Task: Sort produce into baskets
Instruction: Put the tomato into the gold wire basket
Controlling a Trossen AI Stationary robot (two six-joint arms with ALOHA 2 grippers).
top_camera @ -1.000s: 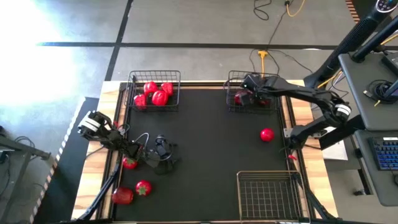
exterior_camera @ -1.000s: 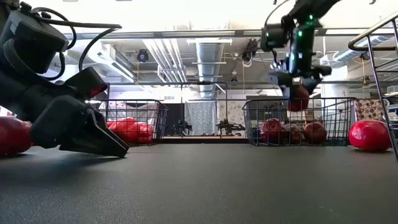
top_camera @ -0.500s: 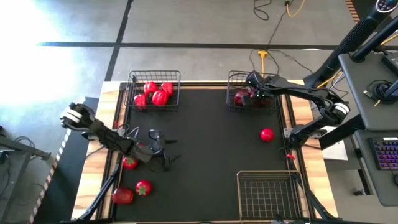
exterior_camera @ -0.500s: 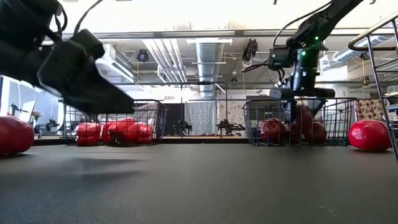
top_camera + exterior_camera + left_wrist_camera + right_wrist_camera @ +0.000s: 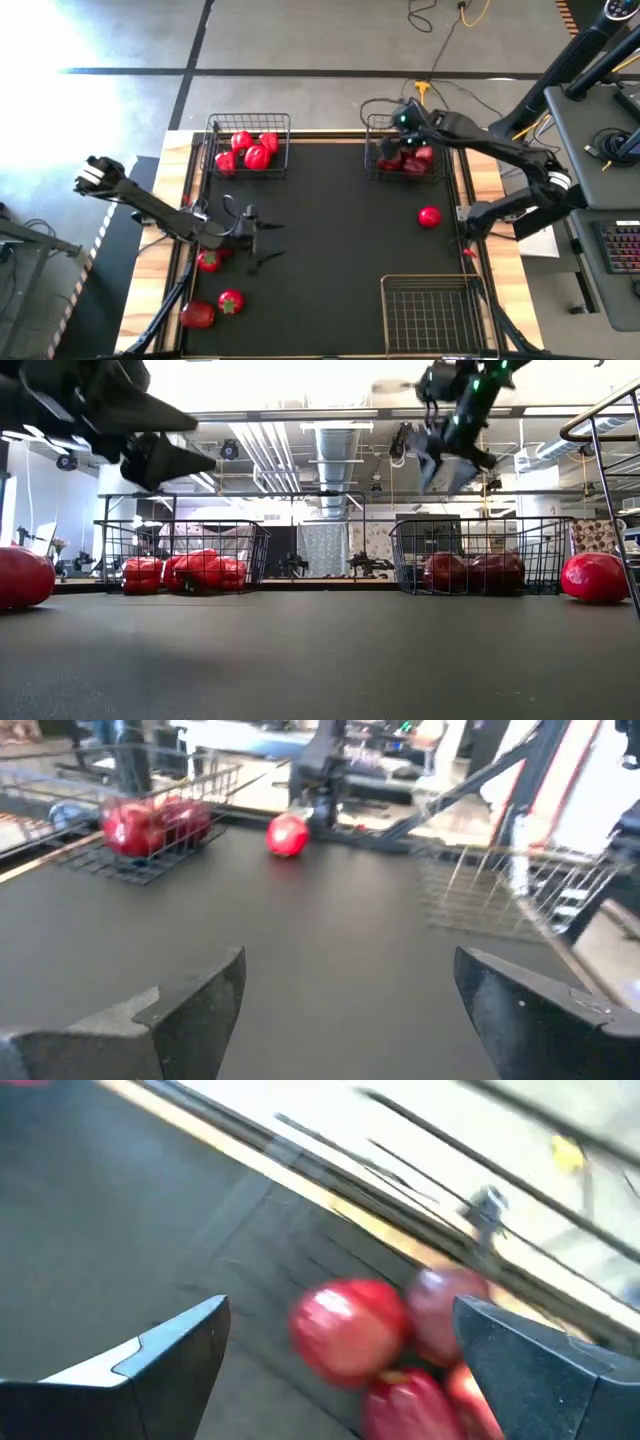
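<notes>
Since a second ago the right gripper [image 5: 398,118] has lifted off the dark fruit it held over the far right basket [image 5: 372,172] and opened, and the left gripper [image 5: 262,243] has risen off the table beside the tomato [image 5: 208,262] and swung toward the middle.

From the high view, the far left basket [image 5: 212,148] holds bright red peppers [image 5: 250,152], the far right one holds dark maroon fruits [image 5: 408,159], and the near right basket [image 5: 384,312] holds nothing. One loose red piece [image 5: 429,216] lies near the right edge; three lie at the near left, the tomato closest to the left gripper.

In the low view, the left gripper [image 5: 165,435] hangs clear above the table, and the right gripper [image 5: 445,445] hangs above the basket of maroon fruits [image 5: 470,572].

The left wrist view shows spread, empty fingers [image 5: 190,1020] over bare black table [image 5: 330,930].

The right wrist view shows fingers [image 5: 170,1365] wide apart, holding nothing, with the maroon fruits [image 5: 350,1330] below.
</notes>
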